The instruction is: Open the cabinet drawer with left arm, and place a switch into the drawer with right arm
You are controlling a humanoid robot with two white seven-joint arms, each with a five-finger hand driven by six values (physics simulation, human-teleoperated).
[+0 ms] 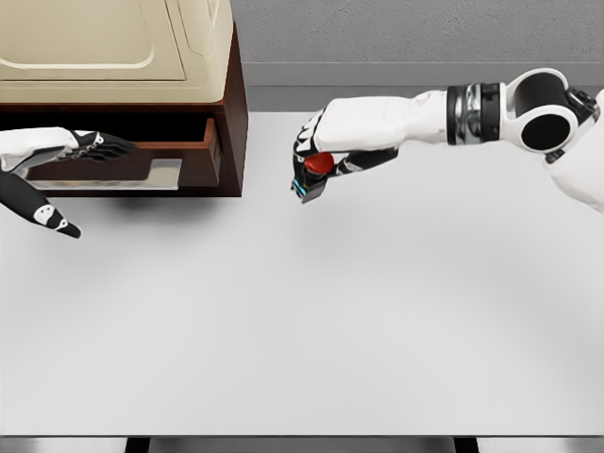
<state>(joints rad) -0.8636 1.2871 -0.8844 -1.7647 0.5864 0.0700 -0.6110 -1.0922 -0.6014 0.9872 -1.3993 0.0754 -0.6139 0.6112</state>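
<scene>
Since the bench (302,330) carries the cabinet (123,57) at its far left, I see the drawer (142,168) pulled out, my left hand (90,144) relaxed by its front, my right hand (326,151) clenching the switch (314,175) aloft nearby.

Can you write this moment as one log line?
drawer: open | left robot hand: at drawer | right robot hand: holding switch above table

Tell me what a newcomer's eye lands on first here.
The right hand, above the white table at upper centre, grips a switch with a red button. At upper left, the brown cabinet's drawer stands pulled open, with the left hand at its front.
</scene>
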